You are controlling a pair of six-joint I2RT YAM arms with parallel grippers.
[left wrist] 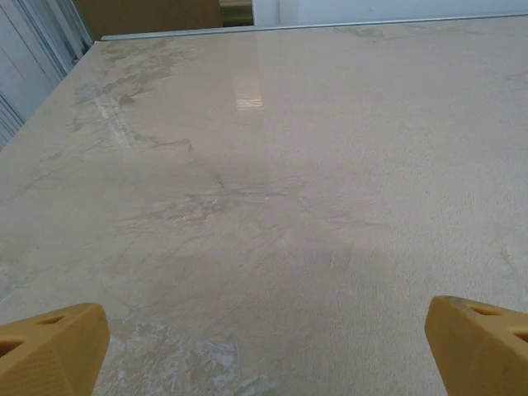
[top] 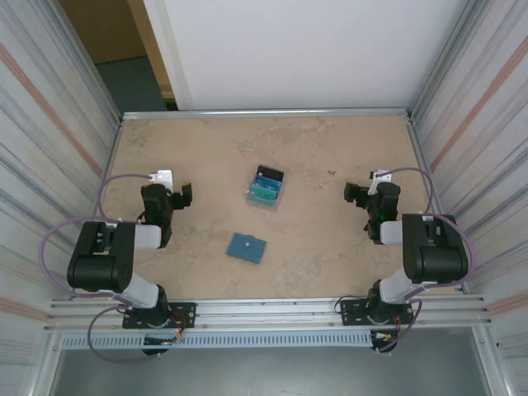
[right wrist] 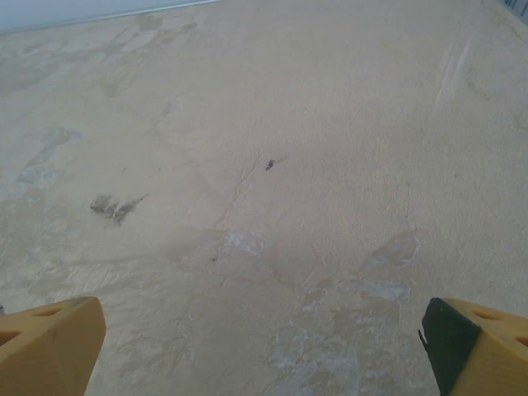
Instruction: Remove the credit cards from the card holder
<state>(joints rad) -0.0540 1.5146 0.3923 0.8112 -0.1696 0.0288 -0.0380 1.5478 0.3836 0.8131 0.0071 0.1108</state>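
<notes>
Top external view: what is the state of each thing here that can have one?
card holder: closed, lying flat, apart from both grippers.
clear tray: lying flat, something teal inside, too small to tell what.
left gripper: jaws open, holding nothing.
right gripper: jaws open, holding nothing.

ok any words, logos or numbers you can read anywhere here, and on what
No readable text.
The card holder has a tiny pale mark on its face, too small to read.
The contents of the clear tray are too small to read.
The table shows only stains.
</notes>
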